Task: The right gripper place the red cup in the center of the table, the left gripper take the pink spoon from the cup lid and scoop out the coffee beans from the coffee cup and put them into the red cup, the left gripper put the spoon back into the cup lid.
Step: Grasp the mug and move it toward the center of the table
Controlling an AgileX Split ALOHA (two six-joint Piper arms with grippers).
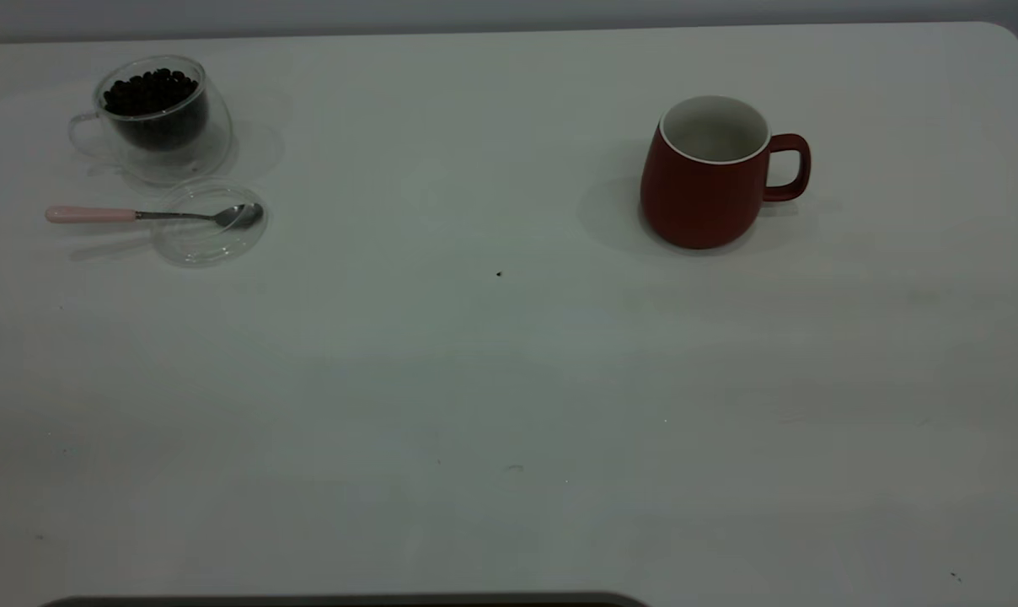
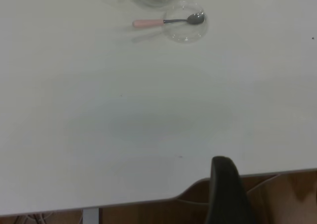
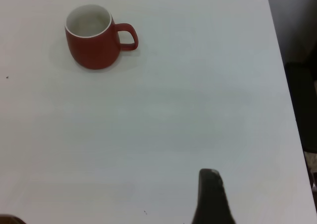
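Observation:
The red cup (image 1: 704,177) stands upright and empty on the right part of the table (image 1: 509,379), handle to the right; it also shows in the right wrist view (image 3: 93,38). The coffee cup (image 1: 157,116) with coffee beans (image 1: 150,91) stands at the far left. In front of it lies the cup lid (image 1: 209,226) with the pink spoon (image 1: 138,214) resting across it, bowl on the lid, handle pointing left. The left wrist view shows the spoon (image 2: 163,22) and the lid (image 2: 185,28) far off. My left gripper (image 2: 224,160) hangs shut over the table's near edge. My right gripper (image 3: 209,173) is shut, well short of the red cup.
The table's rounded far right corner (image 1: 1002,34) is near the red cup's side. A tiny dark speck (image 1: 499,273) lies near the table's middle. Neither arm shows in the exterior view.

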